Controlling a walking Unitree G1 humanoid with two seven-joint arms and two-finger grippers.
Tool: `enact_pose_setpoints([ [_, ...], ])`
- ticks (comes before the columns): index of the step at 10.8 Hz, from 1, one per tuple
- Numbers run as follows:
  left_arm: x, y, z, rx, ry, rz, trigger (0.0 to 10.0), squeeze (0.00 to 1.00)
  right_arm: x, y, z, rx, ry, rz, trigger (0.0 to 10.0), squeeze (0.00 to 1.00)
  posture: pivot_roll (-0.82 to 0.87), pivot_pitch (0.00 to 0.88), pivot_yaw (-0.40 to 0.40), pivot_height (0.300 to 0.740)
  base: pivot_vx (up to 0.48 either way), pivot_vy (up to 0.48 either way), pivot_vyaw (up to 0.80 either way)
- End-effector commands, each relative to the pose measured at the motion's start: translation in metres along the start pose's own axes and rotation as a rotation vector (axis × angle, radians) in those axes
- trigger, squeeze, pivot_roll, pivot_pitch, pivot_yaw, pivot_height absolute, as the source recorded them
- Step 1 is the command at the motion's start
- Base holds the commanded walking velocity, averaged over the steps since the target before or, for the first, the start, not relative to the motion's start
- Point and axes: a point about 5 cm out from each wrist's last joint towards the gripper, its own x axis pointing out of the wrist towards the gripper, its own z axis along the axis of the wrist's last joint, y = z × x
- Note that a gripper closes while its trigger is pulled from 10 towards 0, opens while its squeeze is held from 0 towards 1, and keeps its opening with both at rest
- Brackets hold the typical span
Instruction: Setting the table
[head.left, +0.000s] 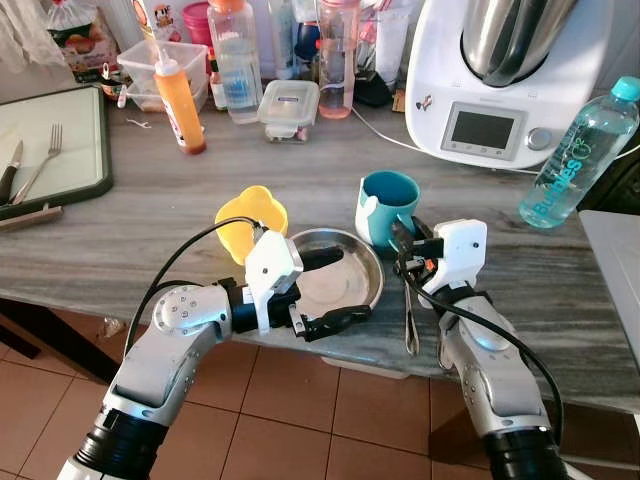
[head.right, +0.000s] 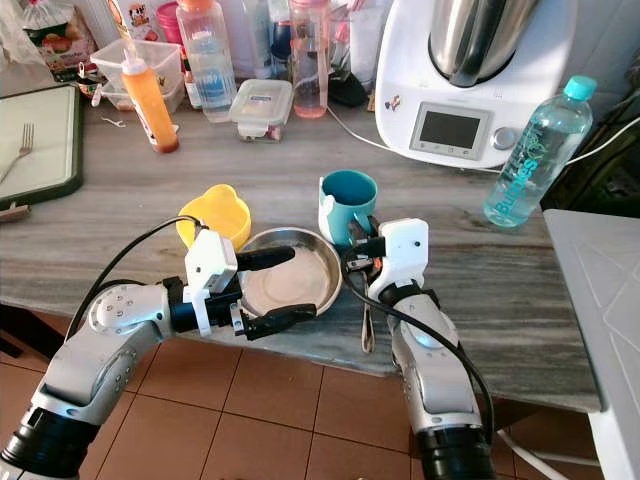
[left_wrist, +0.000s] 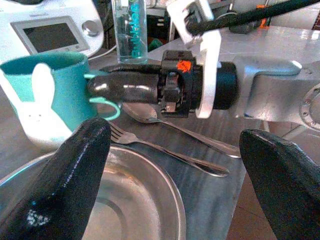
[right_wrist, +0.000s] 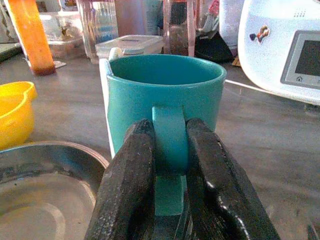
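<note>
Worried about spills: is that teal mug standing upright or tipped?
Upright: the teal mug stands on its base, rim level, handle pinched by the right gripper.

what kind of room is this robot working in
Most likely a home kitchen: a stone-look countertop crowded with a white cooking appliance, bottles and food containers, above a terracotta tile floor. A metal plate, teal mug and cutlery lie at the edge.
</note>
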Motion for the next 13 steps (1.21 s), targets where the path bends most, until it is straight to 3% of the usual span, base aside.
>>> enact_pose_setpoints([
  [1, 0.001, -0.004, 0.001, 0.003, 0.001, -0.011, 10.0, 0.00, 0.004, 0.000, 0.005, 0.012, -0.031, 0.006, 10.0, 0.00, 0.05, 0.137, 0.012, 0.740, 0.000, 0.000, 0.00],
  [4, 0.001, -0.008, 0.001, 0.000, 0.003, -0.017, 10.0, 0.00, 0.006, 0.003, 0.000, 0.015, -0.028, 0.014, 10.0, 0.00, 0.05, 0.138, 0.014, 0.740, 0.000, 0.000, 0.00],
  [5, 0.002, -0.008, 0.002, -0.001, 0.002, -0.019, 10.0, 0.00, 0.006, 0.002, -0.001, 0.016, -0.027, 0.017, 10.0, 0.32, 0.05, 0.138, 0.014, 0.740, 0.000, 0.000, 0.00],
  [6, 0.003, -0.008, 0.002, -0.001, 0.002, -0.023, 10.0, 0.00, 0.007, 0.001, -0.001, 0.015, -0.027, 0.015, 10.0, 1.00, 0.05, 0.138, 0.015, 0.740, 0.000, 0.000, 0.00],
  [11, 0.004, -0.010, 0.002, -0.001, 0.004, -0.029, 10.0, 0.00, 0.004, -0.003, -0.003, 0.003, -0.026, -0.005, 10.0, 1.00, 0.04, 0.140, 0.016, 0.740, 0.000, 0.000, 0.00],
  [13, 0.005, -0.009, 0.001, -0.002, 0.005, -0.029, 10.0, 0.00, 0.004, -0.002, 0.008, -0.019, -0.068, -0.010, 10.0, 1.00, 0.03, 0.137, 0.016, 0.740, 0.000, 0.000, 0.00],
])
